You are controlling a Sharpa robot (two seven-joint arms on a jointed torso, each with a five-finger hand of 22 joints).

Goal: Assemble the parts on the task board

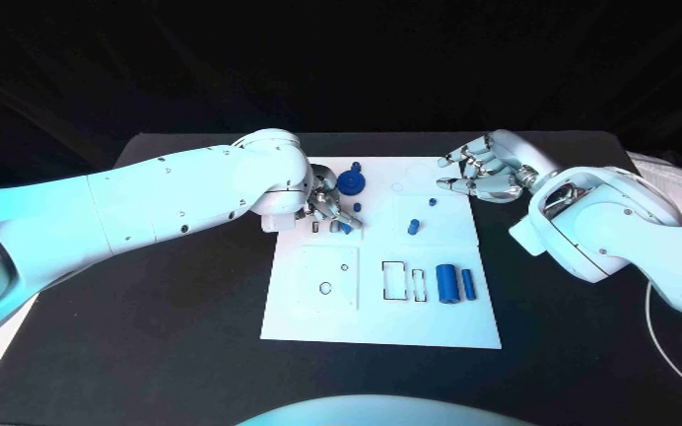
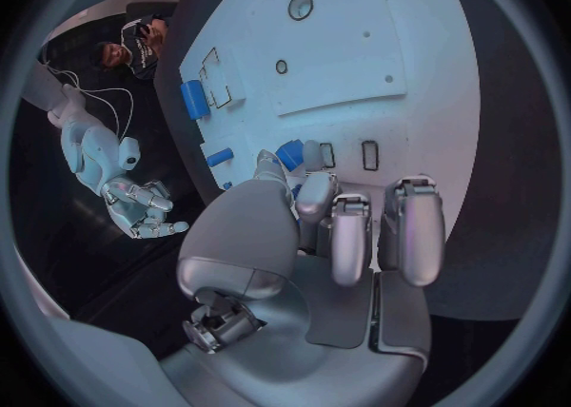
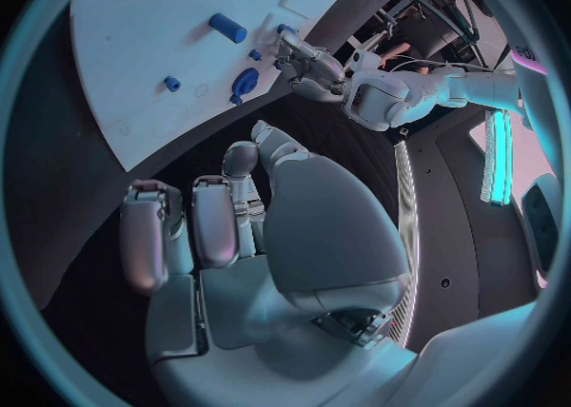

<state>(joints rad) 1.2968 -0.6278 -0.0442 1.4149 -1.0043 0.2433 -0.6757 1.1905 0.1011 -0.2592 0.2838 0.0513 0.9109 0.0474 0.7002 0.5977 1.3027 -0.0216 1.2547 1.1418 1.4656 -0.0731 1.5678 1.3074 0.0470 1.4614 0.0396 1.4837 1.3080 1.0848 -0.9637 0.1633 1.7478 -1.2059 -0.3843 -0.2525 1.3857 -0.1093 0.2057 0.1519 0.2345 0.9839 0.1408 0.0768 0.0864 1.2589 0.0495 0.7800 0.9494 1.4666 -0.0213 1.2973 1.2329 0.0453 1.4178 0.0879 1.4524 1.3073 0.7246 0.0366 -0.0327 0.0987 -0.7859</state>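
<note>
On the black table [image 1: 170,347], the flat white task board [image 1: 383,318] is lying in the middle. The left hand [image 1: 324,205] is reaching for a small blue part [image 2: 289,153] over the board's left side. The right hand [image 1: 483,176] is hovering by the far right corner, fingers loosely curled, holding nothing.

Task board [image 1: 341,318]: lies in the middle of the table [image 1: 170,347].
Big cylinder part [image 1: 446,283]: lies on the board near its right edge, at the front.
Thin part [image 1: 469,284]: lies just right of the big cylinder.
Small peg [image 1: 414,227]: stands on the board, behind the big cylinder.
Round gear part [image 1: 351,183]: sits near the board's back edge.
Left hand [image 1: 330,207]: is over the board's left back part, just in front of the gear.
Right hand [image 1: 483,172]: is by the board's right back corner.
</note>
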